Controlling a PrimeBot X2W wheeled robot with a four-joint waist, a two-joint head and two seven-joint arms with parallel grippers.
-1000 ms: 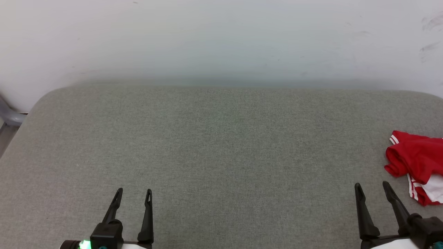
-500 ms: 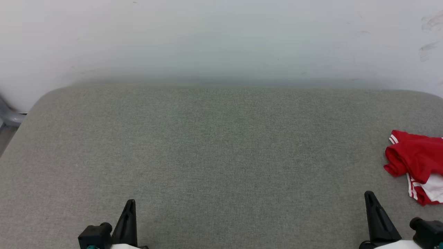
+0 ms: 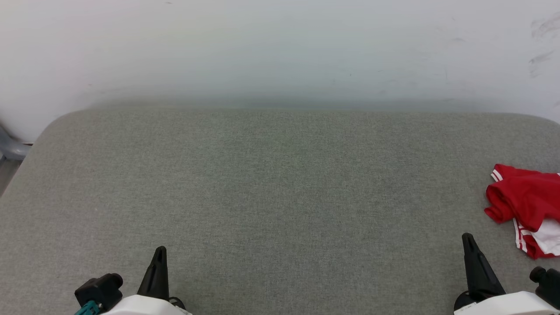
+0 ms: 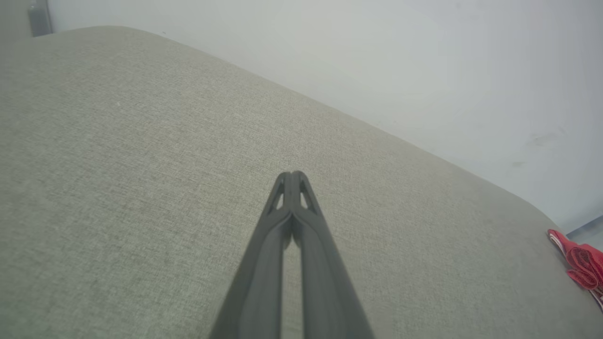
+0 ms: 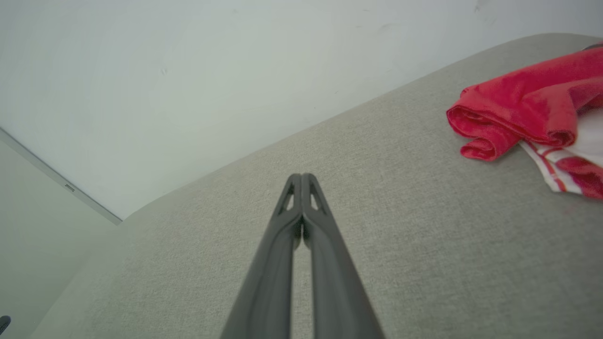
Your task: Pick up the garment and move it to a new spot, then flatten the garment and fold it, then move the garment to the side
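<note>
The garment (image 3: 527, 205) lies crumpled at the far right edge of the grey padded surface (image 3: 280, 188), red with a white, striped part showing. It also appears as a red bundle (image 5: 527, 113) in the right wrist view and as a small red patch (image 4: 582, 266) in the left wrist view. My right gripper (image 3: 469, 239) is shut at the lower right, a short way left of and nearer than the garment, holding nothing. At the lower left my left gripper (image 3: 160, 251) is shut and empty too, its fingertips pressed together (image 4: 293, 175).
A pale wall (image 3: 280, 48) rises straight behind the padded surface. A grey chair part (image 3: 11, 148) sits past the surface's far left corner. The padded surface has rounded corners at the back.
Both grippers have gone from open to shut. Both have stayed at about the same place in the head view. The garment lies where it did.
</note>
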